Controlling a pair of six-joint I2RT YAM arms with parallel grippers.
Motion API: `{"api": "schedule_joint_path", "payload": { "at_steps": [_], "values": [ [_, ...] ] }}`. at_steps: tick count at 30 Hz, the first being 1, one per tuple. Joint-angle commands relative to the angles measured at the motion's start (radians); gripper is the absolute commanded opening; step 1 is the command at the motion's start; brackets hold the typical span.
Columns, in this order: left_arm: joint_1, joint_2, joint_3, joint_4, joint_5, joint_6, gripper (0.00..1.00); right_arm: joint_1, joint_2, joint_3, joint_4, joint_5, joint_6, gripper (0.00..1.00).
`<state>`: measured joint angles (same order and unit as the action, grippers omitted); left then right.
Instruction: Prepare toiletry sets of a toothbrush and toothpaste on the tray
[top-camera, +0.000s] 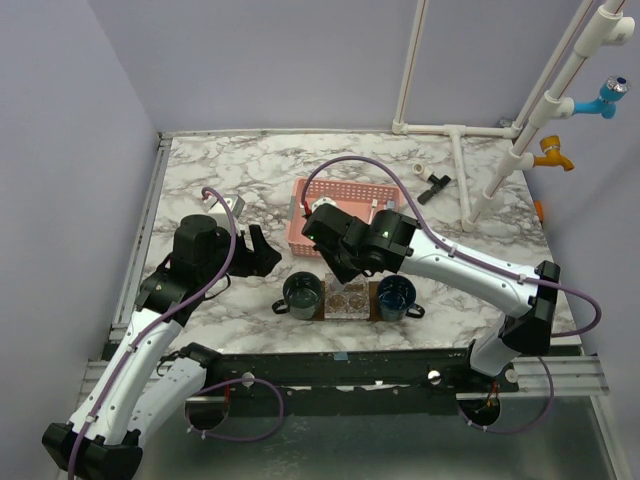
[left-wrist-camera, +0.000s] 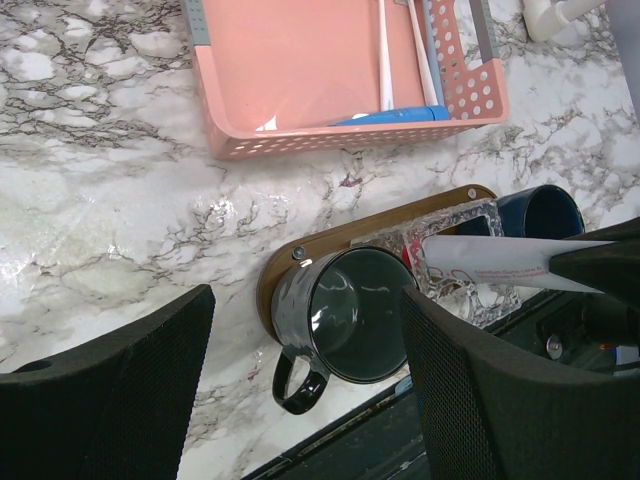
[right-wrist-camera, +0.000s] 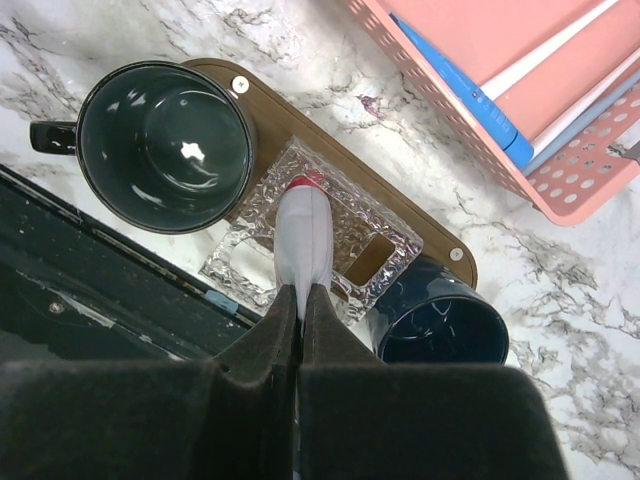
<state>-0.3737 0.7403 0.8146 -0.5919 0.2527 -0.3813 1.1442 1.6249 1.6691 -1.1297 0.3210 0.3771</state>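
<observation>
Toothpaste (right-wrist-camera: 303, 240): white tube with its red cap down, which I hold in my right hand (right-wrist-camera: 301, 300), clamped shut on its flat end.
Tray (right-wrist-camera: 385, 198): brown wooden oval below that hand.
Around: knobbly glass dish (right-wrist-camera: 355, 215) under the cap, between a dark mug (right-wrist-camera: 165, 145) and a blue mug (right-wrist-camera: 440, 320).
Toothbrush (left-wrist-camera: 385, 60): white, in the pink perforated basket (left-wrist-camera: 350, 135) beyond.
Left hand (left-wrist-camera: 305, 385): wide open, empty.

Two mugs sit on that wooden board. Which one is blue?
The right-hand mug, at the right end of the board seen from above, is deep blue. The left-hand mug at the other end is dark grey.
</observation>
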Motion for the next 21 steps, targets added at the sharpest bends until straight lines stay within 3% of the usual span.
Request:
{"api": "schedule_joint_path", "payload": {
  "at_steps": [1,21],
  "values": [
    [-0.003,-0.003,-0.009,0.01,-0.021,0.013,0.74,0.006,-0.005,-0.022,0.026,0.023,0.009,0.0],
    [-0.004,-0.009,-0.011,0.006,-0.032,0.016,0.74,0.006,0.05,-0.098,0.118,0.024,0.038,0.0]
  ]
}}
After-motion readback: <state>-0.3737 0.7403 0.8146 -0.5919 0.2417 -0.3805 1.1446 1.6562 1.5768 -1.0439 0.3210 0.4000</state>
